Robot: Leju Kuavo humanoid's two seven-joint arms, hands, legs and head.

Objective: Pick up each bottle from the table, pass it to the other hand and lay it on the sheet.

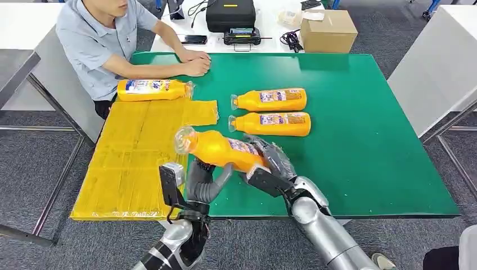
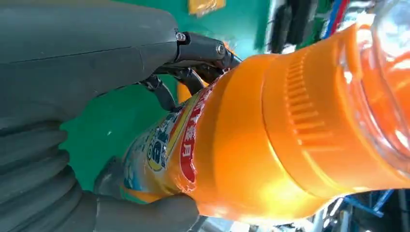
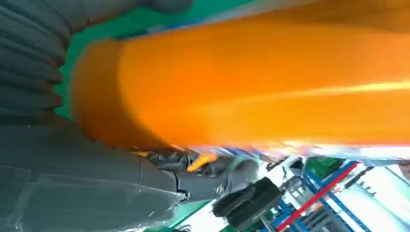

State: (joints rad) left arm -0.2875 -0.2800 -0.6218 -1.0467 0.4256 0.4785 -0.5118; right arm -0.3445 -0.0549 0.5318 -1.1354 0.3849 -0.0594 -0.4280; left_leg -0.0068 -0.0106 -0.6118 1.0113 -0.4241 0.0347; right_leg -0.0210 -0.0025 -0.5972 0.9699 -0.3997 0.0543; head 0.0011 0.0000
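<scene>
**Orange bottle held between both hands above the worktop's near edge**

Dark fingers [image 2: 203,53] of the left hand [image 1: 205,183] wrap the glossy orange bottle [image 1: 222,149] from below; the right hand [image 1: 273,163] clasps its base end. The left wrist view shows ribbed plastic near the clear neck and a printed label; the right wrist view gives just a smooth orange blur. Beyond the fingers, two bottles [image 1: 270,111] lie on the green worktop [image 1: 365,140], another bottle [image 1: 153,89] at the far edge of the yellow sheet [image 1: 135,152].
</scene>
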